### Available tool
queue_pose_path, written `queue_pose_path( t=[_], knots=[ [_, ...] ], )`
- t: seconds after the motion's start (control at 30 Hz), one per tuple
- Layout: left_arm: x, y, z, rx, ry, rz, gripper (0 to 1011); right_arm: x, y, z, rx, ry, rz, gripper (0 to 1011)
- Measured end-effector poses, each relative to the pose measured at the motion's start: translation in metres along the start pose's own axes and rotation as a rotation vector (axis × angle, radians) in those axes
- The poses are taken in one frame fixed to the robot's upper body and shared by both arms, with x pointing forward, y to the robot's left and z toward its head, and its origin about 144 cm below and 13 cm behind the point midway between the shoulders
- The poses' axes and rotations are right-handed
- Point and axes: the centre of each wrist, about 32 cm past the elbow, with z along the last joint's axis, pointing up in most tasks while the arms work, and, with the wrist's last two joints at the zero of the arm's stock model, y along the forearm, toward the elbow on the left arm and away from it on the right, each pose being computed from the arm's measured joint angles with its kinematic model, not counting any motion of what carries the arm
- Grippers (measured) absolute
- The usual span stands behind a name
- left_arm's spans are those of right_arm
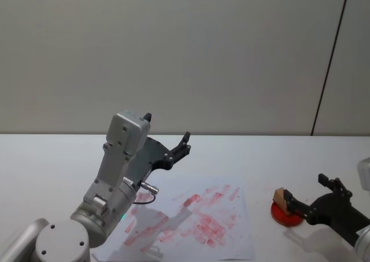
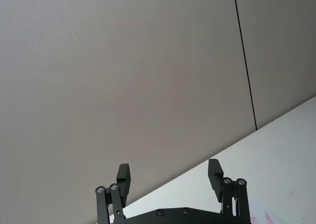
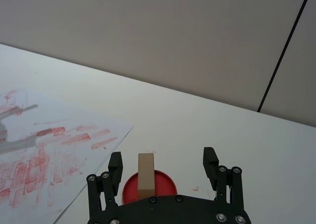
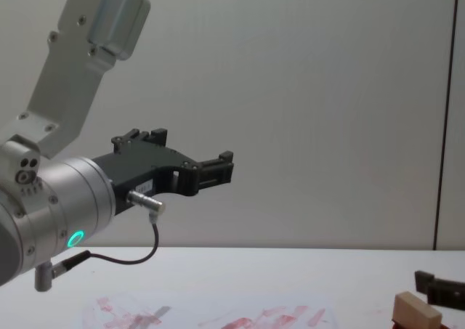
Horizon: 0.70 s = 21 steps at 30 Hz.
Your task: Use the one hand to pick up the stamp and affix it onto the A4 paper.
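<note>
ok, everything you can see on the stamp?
The stamp is a plain pale wooden block, rectangular, with no marking showing. It stands on end on the red disc, beside the A4 paper. The right gripper is open near it, not yet around it; nothing grips it.

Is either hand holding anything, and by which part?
Nothing is held. The open right hand is near the pale wooden block stamp on the flat red disc without touching it; the left hand, raised, is open.

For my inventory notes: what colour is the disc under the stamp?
The disc is red, clearest in the right wrist view.
</note>
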Motion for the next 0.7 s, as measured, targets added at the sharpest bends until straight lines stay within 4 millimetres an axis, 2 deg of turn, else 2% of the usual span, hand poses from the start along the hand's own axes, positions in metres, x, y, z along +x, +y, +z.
queue_pose_path(
  t=[0.7],
  knots=[
    [0.000, 0.000, 0.000, 0.000, 0.000, 0.000, 1002, -0.014, 0.020, -0.014, -0.050, 0.021, 0.029, 1001]
  ],
)
